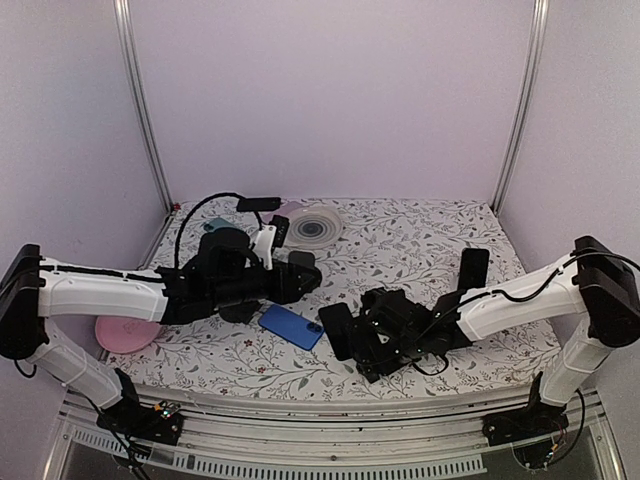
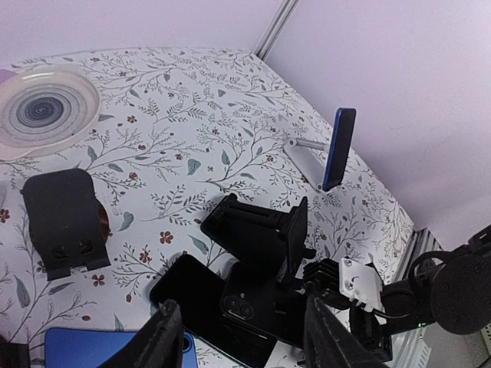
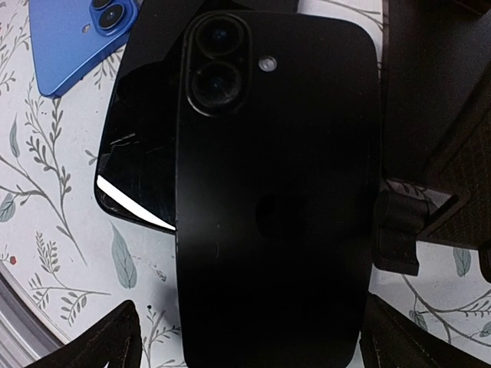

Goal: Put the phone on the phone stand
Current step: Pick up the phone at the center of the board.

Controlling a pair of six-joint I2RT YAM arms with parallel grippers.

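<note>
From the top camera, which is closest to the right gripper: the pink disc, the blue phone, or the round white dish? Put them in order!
Measured from the right gripper in the top view:
1. blue phone: lying flat just to the gripper's left.
2. round white dish: farther off, toward the back.
3. pink disc: way over at the far left edge.

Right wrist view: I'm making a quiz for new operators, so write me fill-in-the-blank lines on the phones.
The top phone shows ___ camera lenses.
The lower phone under it is ___ in colour.
The corner phone, upper left, is ___ in colour.
Missing words: two; black; blue.
</note>
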